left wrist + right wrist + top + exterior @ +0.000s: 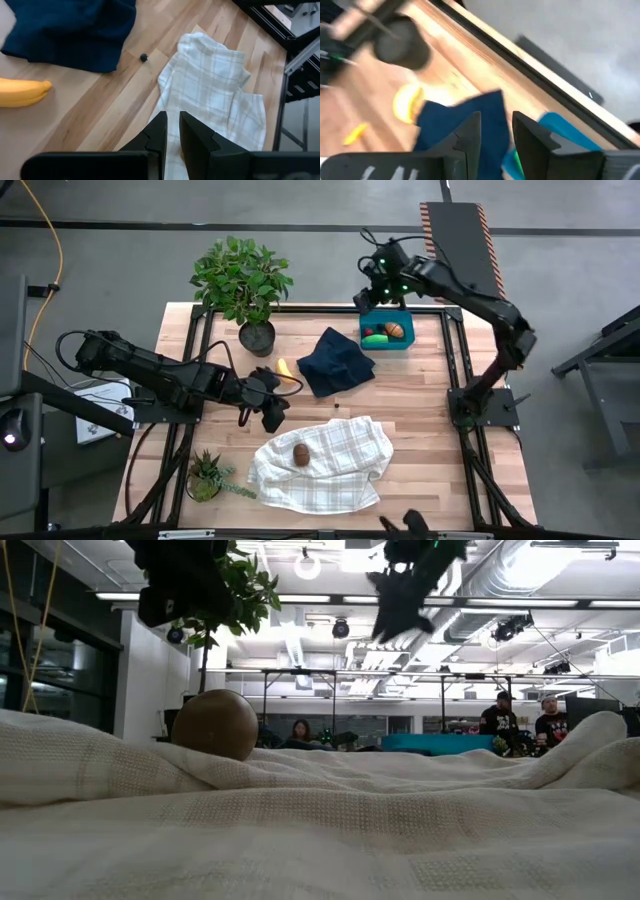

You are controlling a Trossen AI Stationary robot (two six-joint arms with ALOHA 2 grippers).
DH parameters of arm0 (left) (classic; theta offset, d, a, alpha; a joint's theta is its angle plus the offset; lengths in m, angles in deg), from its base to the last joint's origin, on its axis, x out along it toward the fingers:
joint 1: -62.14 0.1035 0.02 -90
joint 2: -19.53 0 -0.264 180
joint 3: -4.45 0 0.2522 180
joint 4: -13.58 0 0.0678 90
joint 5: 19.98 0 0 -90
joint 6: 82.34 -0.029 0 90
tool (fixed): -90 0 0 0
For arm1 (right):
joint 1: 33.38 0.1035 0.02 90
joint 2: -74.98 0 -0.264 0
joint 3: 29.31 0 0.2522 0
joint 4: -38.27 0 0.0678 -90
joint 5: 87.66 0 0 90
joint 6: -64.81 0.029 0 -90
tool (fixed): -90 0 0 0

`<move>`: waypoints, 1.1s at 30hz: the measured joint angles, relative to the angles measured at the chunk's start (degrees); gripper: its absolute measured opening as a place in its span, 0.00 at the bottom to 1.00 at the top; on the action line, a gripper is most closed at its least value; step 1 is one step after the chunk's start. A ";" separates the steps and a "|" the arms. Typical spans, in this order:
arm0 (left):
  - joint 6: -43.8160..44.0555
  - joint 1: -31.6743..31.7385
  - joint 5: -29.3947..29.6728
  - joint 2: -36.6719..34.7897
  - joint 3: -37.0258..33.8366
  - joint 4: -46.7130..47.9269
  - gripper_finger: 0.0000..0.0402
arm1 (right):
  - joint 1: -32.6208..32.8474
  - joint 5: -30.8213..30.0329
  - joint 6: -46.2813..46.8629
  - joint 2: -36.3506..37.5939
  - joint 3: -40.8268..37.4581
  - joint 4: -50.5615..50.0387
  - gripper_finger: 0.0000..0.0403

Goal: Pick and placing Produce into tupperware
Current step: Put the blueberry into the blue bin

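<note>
High view: your left claw (271, 402), pressed together and empty, sits just beside the yellow toy banana (284, 370); reaching with it unopened could shove the fruit under the adjacent dark navy cloth (335, 361)

Banana (286, 370) beside cloth (336, 361) — kiwi (300, 455) on towel (330, 465)

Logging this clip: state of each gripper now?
Left gripper: shut, empty, near the banana.
Right gripper: open, empty, above the tupperware.
</note>
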 joint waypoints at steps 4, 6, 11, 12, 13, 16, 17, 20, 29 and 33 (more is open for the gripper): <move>-0.10 0.00 1.30 0.00 -0.01 -0.03 0.10 | 4.40 -2.72 1.47 6.15 -2.35 2.07 0.26; -0.34 0.02 1.72 0.00 -0.01 -0.02 0.10 | 7.12 -4.52 3.42 10.47 -7.36 5.95 0.26; -0.35 0.00 2.20 0.00 -0.01 -0.04 0.10 | 13.62 -6.82 9.58 23.45 -28.33 23.38 0.26; -0.35 0.00 2.21 0.00 -0.01 -0.01 0.10 | 14.96 -6.96 10.82 26.16 -32.87 28.12 0.26; -0.35 0.01 2.23 0.00 -0.01 -0.02 0.10 | 16.22 -6.95 12.07 28.83 -37.38 32.68 0.26; -0.35 0.01 2.53 0.00 -0.01 -0.02 0.10 | 20.09 -6.95 15.49 34.96 -49.98 47.01 0.26; -0.35 0.00 3.04 0.00 -0.01 -0.04 0.10 | 21.25 -6.91 16.82 36.52 -53.62 51.33 0.26; -0.35 0.00 4.18 0.00 -0.01 -0.15 0.10 | 24.05 -7.40 21.60 39.25 -63.16 63.67 0.26; -0.33 0.00 4.34 0.00 -0.01 -0.09 0.10 | 31.49 -8.61 10.53 31.86 -70.65 69.80 0.26; -0.45 0.01 5.08 0.00 -0.01 -0.11 0.10 | 32.07 -8.66 5.35 24.11 -70.58 71.06 0.26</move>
